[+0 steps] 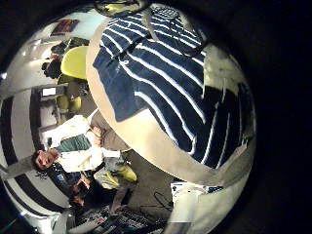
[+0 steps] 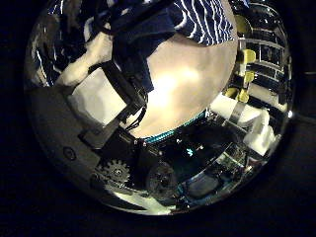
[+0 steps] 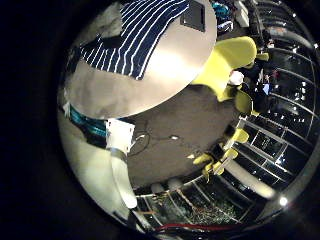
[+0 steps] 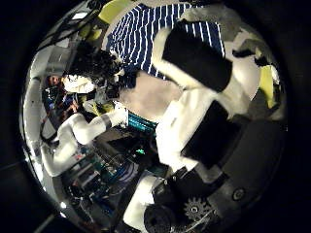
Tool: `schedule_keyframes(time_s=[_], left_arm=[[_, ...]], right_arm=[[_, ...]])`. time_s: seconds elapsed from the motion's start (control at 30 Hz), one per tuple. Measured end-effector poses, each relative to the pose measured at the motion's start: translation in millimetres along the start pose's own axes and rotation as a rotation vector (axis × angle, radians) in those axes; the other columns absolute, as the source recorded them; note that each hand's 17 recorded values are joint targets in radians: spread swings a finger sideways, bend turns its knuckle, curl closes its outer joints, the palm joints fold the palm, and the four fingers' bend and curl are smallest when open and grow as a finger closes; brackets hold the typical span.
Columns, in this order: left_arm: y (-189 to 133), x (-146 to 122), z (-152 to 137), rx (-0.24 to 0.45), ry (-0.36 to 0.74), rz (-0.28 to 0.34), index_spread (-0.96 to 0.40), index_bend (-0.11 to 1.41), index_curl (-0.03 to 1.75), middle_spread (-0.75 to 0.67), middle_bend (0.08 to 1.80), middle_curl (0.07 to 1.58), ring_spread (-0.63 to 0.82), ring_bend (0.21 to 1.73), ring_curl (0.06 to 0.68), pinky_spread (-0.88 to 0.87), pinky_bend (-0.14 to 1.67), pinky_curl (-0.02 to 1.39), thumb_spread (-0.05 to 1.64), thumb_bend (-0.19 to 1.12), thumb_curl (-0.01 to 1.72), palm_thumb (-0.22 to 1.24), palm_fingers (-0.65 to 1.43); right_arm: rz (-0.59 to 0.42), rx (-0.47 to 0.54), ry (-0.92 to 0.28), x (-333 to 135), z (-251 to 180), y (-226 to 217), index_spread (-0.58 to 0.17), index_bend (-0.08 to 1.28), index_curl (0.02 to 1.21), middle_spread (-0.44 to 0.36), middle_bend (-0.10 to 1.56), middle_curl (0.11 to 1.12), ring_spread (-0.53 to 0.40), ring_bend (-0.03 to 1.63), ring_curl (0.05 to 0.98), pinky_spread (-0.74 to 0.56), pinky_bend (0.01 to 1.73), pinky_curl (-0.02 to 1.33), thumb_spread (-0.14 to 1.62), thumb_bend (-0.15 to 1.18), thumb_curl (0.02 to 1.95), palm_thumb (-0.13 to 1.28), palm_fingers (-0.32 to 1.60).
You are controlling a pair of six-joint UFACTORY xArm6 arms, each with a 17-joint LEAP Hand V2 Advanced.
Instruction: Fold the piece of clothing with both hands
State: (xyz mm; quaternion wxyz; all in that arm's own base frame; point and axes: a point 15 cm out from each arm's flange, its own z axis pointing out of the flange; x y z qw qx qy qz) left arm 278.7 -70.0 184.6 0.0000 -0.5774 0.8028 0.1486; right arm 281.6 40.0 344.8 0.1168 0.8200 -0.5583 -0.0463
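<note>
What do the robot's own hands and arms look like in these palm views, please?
The right hand has blocky black fingers capped and joined by white parts, with dark gears at its base. The left hand shows black segments, white housings and grey gears. A white, rounded, jointed arm shows nearby.

All four cameras sit on the hands' palms and look down from well above the round table (image 1: 161,146). Each one sees the striped clothing (image 3: 140,40) lying on it. In the right thumb side view, fingers (image 4: 199,63) block the middle.
</note>
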Motion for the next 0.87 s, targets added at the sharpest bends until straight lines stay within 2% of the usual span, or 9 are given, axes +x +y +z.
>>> schedule_keyframes(time_s=[0.07,0.13,0.2,0.27,0.3,0.4,0.57,0.7,0.87], left_arm=[[1.6,-0.5,-1.0,-0.005,0.0,0.001,-0.43,0.22,0.95,-0.54,0.83,1.01,-0.5,1.2,0.464,-0.69,1.03,0.61,1.09,-0.03,0.41,0.73,0.67],[3.8,-1.0,-3.0,-0.005,0.0,0.003,-0.41,0.17,0.97,-0.52,0.77,1.0,-0.47,1.12,0.457,-0.66,1.05,0.63,1.08,-0.08,0.38,0.58,0.45],[7.6,-1.5,-4.1,-0.013,0.0,0.014,-0.31,0.11,0.93,-0.44,0.6,0.97,-0.39,1.11,0.468,-0.62,1.09,0.66,1.06,-0.08,0.35,0.46,0.21],[11.8,-1.6,-5.6,-0.021,0.003,0.026,-0.21,0.1,0.86,-0.32,0.44,0.9,-0.3,1.11,0.455,-0.57,1.09,0.66,1.03,-0.08,0.33,0.36,0.08],[13.2,-2.5,-7.1,-0.018,0.004,0.024,-0.16,0.1,0.82,-0.26,0.39,0.87,-0.24,1.1,0.448,-0.53,1.09,0.66,1.02,-0.07,0.32,0.33,0.03],[15.5,-5.1,-14.0,0.007,0.01,0.014,-0.04,0.13,0.73,-0.08,0.31,0.78,-0.12,1.08,0.418,-0.39,1.0,0.64,0.97,-0.06,0.3,0.21,-0.03],[18.1,-11.6,-29.2,0.06,0.018,-0.005,0.05,0.14,0.61,0.12,0.27,0.67,0.03,1.01,0.378,-0.19,0.88,0.6,0.9,-0.04,0.29,0.13,-0.03],[15.4,-19.7,-39.9,0.083,0.023,-0.027,0.07,0.14,0.54,0.19,0.26,0.61,0.08,0.99,0.359,-0.1,0.85,0.58,0.88,-0.04,0.3,0.12,-0.01],[22.1,-31.7,-45.3,0.04,0.03,-0.066,0.09,0.15,0.47,0.24,0.26,0.55,0.11,0.97,0.335,-0.03,0.82,0.55,0.86,-0.03,0.3,0.11,0.03]], right_arm=[[0.0,0.0,0.0,0.0,0.0,0.0,-0.428,0.34,0.45,-0.277,0.81,0.65,-0.264,1.27,0.542,-0.36,1.24,0.55,1.47,0.13,0.25,0.44,0.79],[0.0,0.0,0.0,0.0,0.0,0.0,-0.412,0.21,0.43,-0.262,0.72,0.63,-0.279,1.28,0.546,-0.41,1.26,0.55,1.42,0.07,0.23,0.38,0.64],[0.0,0.0,0.0,0.0,0.0,0.0,-0.407,0.19,0.42,-0.244,0.66,0.61,-0.277,1.23,0.529,-0.41,1.25,0.53,1.39,0.04,0.23,0.35,0.52],[0.0,0.0,0.0,0.0,0.0,0.0,-0.397,0.25,0.44,-0.204,0.6,0.59,-0.249,1.12,0.504,-0.31,1.13,0.52,1.37,0.02,0.22,0.34,0.26],[0.0,0.0,0.0,0.0,0.0,0.0,-0.395,0.27,0.44,-0.196,0.56,0.57,-0.237,1.1,0.496,-0.26,1.09,0.51,1.35,0.0,0.22,0.32,0.22],[0.0,0.0,0.0,0.0,0.0,0.0,-0.379,0.27,0.43,-0.154,0.52,0.54,-0.181,1.0,0.435,-0.09,1.01,0.45,1.32,-0.02,0.22,0.29,0.17],[0.0,0.0,0.0,0.0,0.0,0.0,-0.367,0.26,0.42,-0.11,0.48,0.5,-0.133,0.95,0.396,0.08,0.95,0.39,1.29,-0.02,0.22,0.28,0.19],[0.0,0.0,0.0,0.0,0.0,0.0,-0.362,0.24,0.41,-0.096,0.47,0.48,-0.119,0.94,0.383,0.14,0.91,0.37,1.28,-0.02,0.22,0.27,0.21],[0.0,0.0,0.0,0.0,0.0,0.0,-0.36,0.23,0.41,-0.101,0.44,0.46,-0.103,0.92,0.369,0.19,0.88,0.33,1.28,-0.01,0.22,0.27,0.23]])
